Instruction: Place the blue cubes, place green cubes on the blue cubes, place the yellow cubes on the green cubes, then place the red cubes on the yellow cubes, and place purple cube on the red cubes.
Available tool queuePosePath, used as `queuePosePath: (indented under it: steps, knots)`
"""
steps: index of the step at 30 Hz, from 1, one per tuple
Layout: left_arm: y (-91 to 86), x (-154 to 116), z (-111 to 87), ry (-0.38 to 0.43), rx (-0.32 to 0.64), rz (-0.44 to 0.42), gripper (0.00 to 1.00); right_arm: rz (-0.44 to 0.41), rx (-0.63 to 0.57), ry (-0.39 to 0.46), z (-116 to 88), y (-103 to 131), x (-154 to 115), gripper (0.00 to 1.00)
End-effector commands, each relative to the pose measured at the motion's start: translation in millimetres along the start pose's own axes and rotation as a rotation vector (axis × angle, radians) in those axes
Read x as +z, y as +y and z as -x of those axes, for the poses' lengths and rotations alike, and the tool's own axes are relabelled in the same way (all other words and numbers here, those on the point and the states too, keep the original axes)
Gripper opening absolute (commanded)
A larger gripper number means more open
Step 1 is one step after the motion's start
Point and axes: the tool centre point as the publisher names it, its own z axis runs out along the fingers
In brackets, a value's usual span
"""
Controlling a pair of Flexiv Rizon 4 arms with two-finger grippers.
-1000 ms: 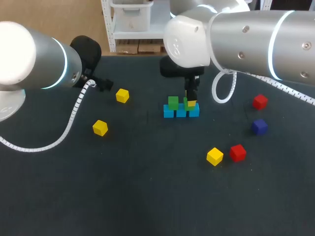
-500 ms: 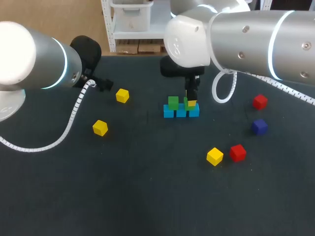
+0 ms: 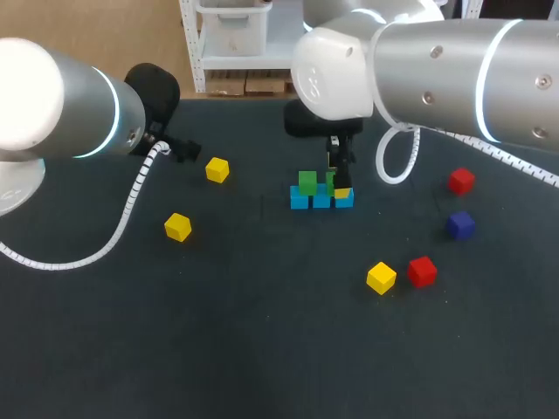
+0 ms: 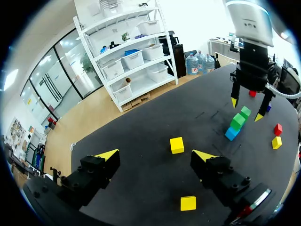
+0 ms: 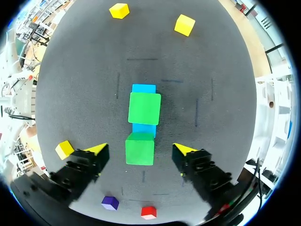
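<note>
Got the blue cubes (image 3: 321, 200) lined up in a row mid-worktop (image 3: 262, 349), with the far green cube (image 5: 144, 108) and the near green cube (image 5: 139, 148) stacked on top, a sliver of blue showing between them. Down the right wrist view, can see the right gripper (image 5: 139, 149) parked straight over that near one, jaws spread wide with a gap on each side, so not pinching anything. Probably hanging there because that's the second-layer spot and needs a clean way off without nudging the stack. Over on the other side, got the left gripper (image 4: 155, 155) well apart from the stack, jaws spread too and holding nothing, facing two of the yellow cubes (image 3: 217, 169), handy for the next layer I'd guess. Got the third yellow sitting just beside one of the red cubes (image 3: 422, 271), plus the other red and the purple cube (image 3: 460, 224) loose off to the right, waiting their turn. Can't spot any labels or writing on the cubes.
</note>
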Motion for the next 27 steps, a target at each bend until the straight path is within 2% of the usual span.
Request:
queuePosePath:
  steps: [1,6,14,27]
  knots:
    - [1.3,0.5,0.5,0.001,0.002,-0.004,1.0,-0.005,0.01,-0.014,-1.9,0.1,-3.5,1.0]
    - [1.3,0.5,0.5,0.001,0.002,-0.004,1.0,-0.03,0.055,-0.054,-10.0,0.7,-17.0,1.0]
    - [1.3,0.5,0.5,0.001,0.002,-0.004,1.0,-0.088,0.157,-0.114,-34.4,-0.1,-39.4,1.0]
    - [1.3,0.5,0.5,0.001,0.002,-0.004,1.0,-0.118,0.293,-0.149,-61.7,-3.3,-47.2,1.0]
